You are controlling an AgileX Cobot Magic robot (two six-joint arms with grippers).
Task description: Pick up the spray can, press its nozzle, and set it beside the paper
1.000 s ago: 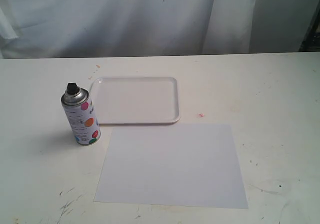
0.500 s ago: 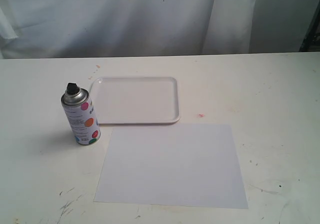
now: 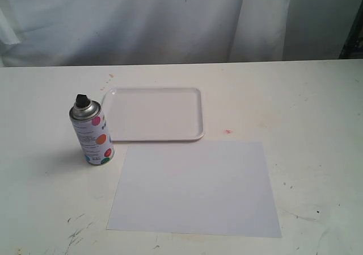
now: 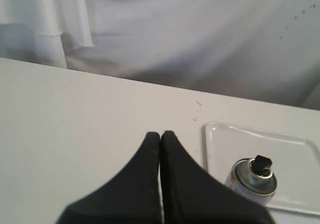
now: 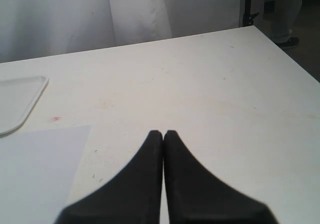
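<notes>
No shift since before: spray can ahead of left gripper, apart.

The spray can has a shiny silver metal shoulder and a smooth white printed body; its nozzle is matt black plastic. The paper is thin, smooth and matt. The tray looks like glossy white plastic. The worktop is matt white, scuffed at the paper's 7 o'clock. The cloth behind is creased and white. The jaws of the left gripper and the right gripper look matt black

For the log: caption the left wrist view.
Shut black left hand apart from black-nozzled silver-topped spray can near white plastic tray.
</notes>
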